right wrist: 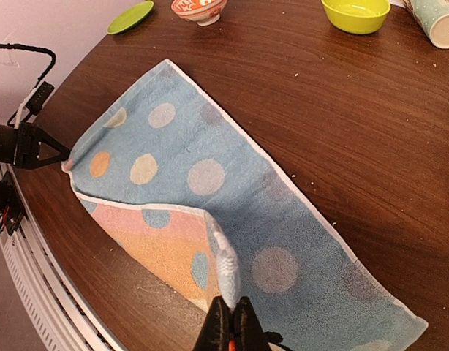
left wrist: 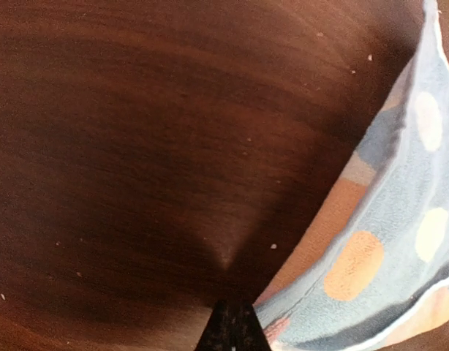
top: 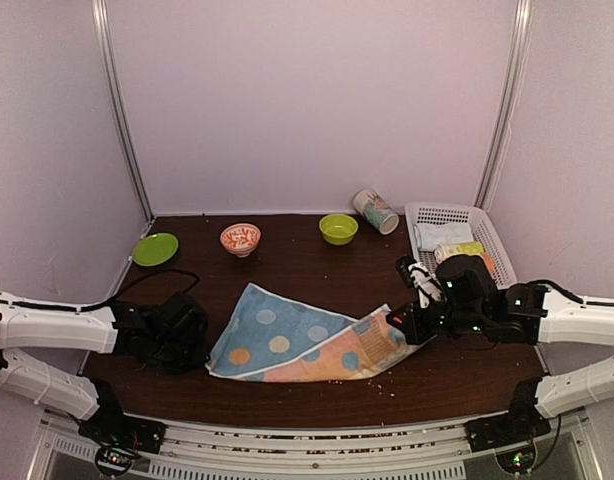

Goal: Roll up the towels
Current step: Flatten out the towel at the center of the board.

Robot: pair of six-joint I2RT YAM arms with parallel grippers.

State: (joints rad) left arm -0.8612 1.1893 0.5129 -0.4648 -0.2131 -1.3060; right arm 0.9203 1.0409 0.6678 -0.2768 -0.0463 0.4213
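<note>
Dotted towel (top: 287, 345) lengthwise left-to-right

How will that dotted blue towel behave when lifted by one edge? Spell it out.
Likely floppy: the dotted blue towel folds into a soft ridge where the right pincer pinches it. Probably light, since that small pinch raises the edge. Its terry-looking surface should drag rather than slide on the table.

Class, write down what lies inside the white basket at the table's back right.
A pale blue-white roll and a yellow-green roll lie in the basket. The right arm hides its near corner.
</note>
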